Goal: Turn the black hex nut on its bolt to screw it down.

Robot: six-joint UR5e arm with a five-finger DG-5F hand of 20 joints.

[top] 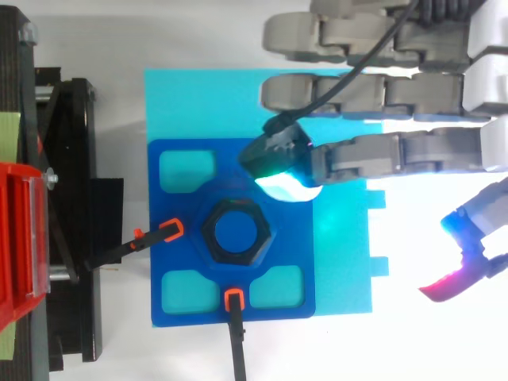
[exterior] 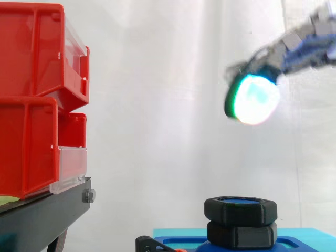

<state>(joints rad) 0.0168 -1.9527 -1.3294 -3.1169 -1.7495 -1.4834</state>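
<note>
Hand (top: 397, 155) hangs open and empty above and beside the black hex nut (top: 236, 232); you have the blue fixture (top: 290, 246) clamped, likely to resist turning.

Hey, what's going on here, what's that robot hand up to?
The hand hangs open above the blue fixture, fingers straight and holding nothing. The black nut sits on its blue bolt in the middle of the fixture, untouched. In the side view the hand is clearly above the nut, so it is not yet turning it.
</note>
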